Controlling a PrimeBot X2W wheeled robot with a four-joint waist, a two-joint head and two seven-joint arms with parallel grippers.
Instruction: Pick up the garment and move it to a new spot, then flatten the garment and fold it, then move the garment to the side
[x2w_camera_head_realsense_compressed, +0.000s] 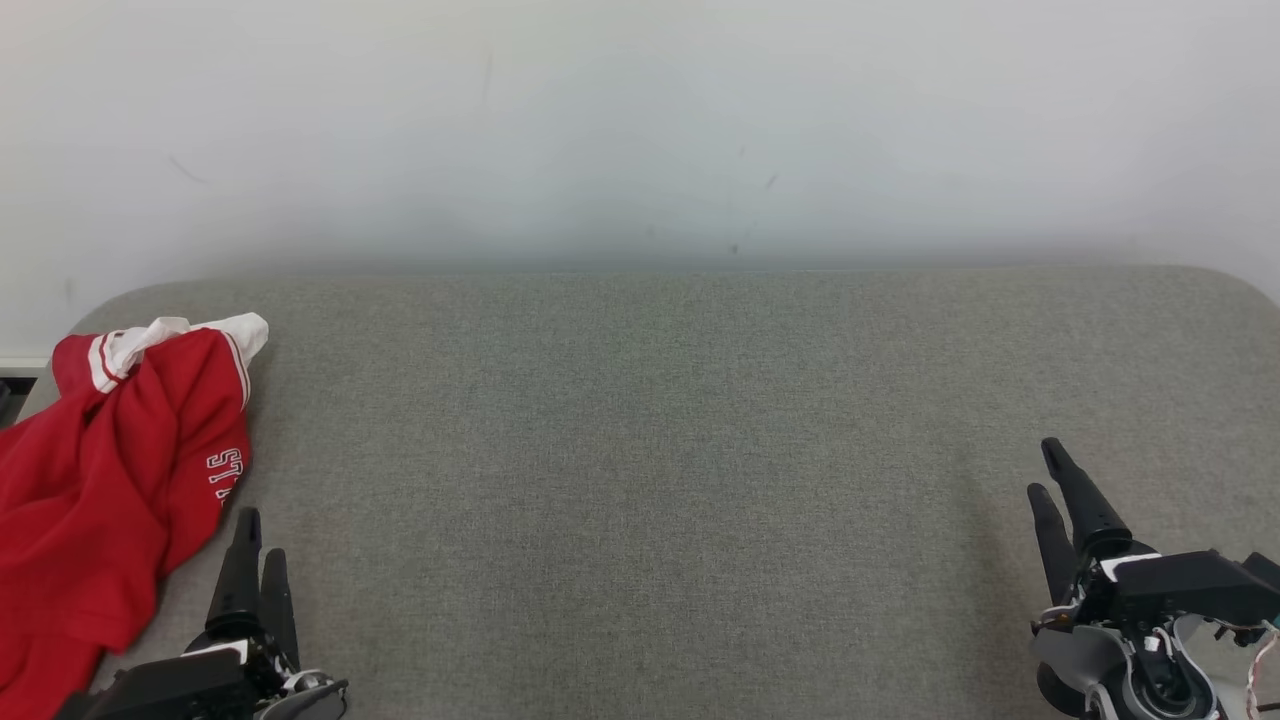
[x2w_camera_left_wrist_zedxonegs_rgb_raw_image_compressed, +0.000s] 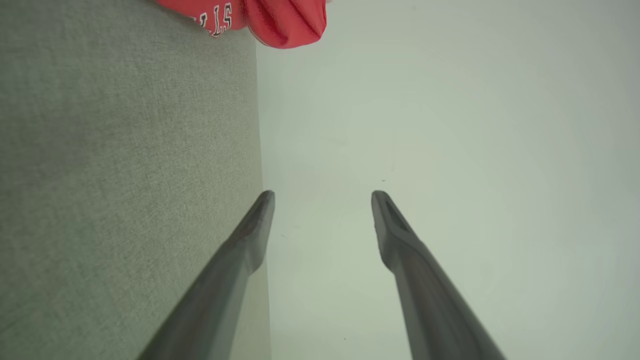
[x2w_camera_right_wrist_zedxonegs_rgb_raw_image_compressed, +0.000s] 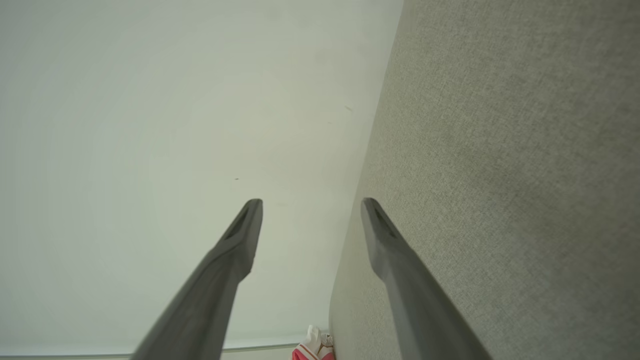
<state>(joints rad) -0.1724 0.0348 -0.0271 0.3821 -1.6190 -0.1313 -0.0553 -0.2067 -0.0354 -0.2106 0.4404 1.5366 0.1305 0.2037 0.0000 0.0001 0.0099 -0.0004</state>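
- Far left: crumpled red fabric garment with white collar trim and white lettering (x2w_camera_head_realsense_compressed: 100, 480) lies bunched on the left end of the grey cloth-covered desk (x2w_camera_head_realsense_compressed: 640, 450). Part of it seems to hang past the desk edge. It is neither flattened nor folded.
- Left gripper (x2w_camera_head_realsense_compressed: 260, 535): just beside the garment's right hem, apparently not touching. Fingers apart, nothing between them.
- Desk centre: a stretch of plain grey cloth between the two grippers, judged a candidate for the new spot.
- Right gripper (x2w_camera_head_realsense_compressed: 1045, 468): far right, well apart from the garment. Fingers apart and holding nothing.
- Status (judgement): no step is done. Pickup, relocation, flattening, folding and the move to the side all remain.
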